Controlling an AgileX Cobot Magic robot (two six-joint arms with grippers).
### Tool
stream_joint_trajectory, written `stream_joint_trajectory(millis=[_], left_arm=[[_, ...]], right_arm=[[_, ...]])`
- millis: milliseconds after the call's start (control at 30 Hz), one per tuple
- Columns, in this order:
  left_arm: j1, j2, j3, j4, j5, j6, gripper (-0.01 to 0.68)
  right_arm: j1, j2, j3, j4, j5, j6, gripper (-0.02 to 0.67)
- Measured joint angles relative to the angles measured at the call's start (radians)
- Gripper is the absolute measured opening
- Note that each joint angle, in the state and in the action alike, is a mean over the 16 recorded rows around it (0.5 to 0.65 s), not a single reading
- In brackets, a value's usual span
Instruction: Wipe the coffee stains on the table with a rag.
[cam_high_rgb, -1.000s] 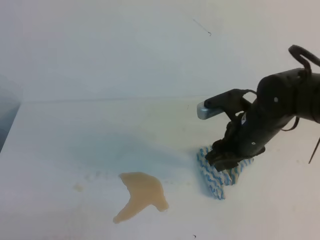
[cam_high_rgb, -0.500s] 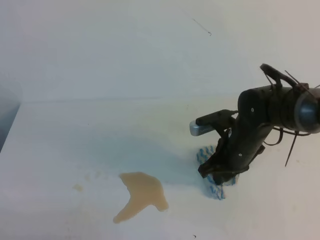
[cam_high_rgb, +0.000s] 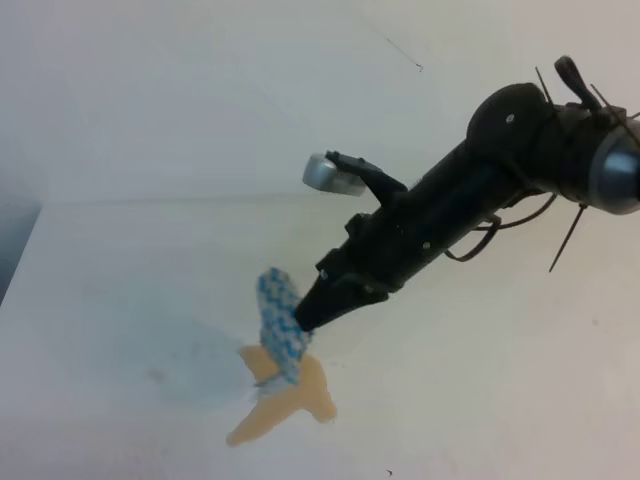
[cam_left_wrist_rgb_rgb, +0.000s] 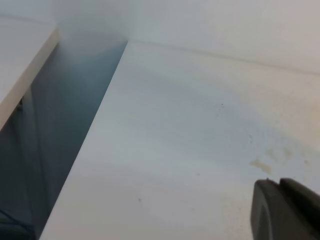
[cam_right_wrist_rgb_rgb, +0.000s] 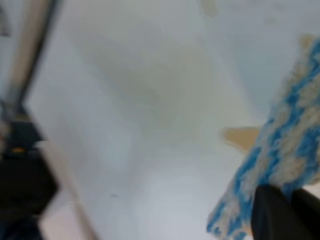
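Worktop: lying plain white, faintly smudged, meeting a pale wall behind.
Coffee stains: pooling tan at the front.
Right fingers: clamping the rag, which is hanging over the stains' upper part.
Left fingers: showing only partly; state unclear.

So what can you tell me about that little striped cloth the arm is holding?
The rag is a small soft cloth with blue and pale zigzag stripes, its weave looking fuzzy in the blurred right wrist view. The right gripper is shut on one edge, so it hangs limp and bunched. Its lower end hangs over the upper part of the tan coffee stains on the white table; whether it touches them is unclear.
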Motion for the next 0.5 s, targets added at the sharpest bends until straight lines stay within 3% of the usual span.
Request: stream_joint_trajectory(millis=[233, 500], left_arm=[[0.000, 0.002, -0.008, 0.000, 0.001, -0.001, -0.001], [0.000, 0.000, -0.008, 0.000, 0.002, -0.002, -0.001]], right_arm=[[0.024, 0.007, -0.054, 0.288, 0.127, -0.158, 0.013], [0.103, 0.052, -0.060, 0.340, 0.157, -0.191, 0.013]])
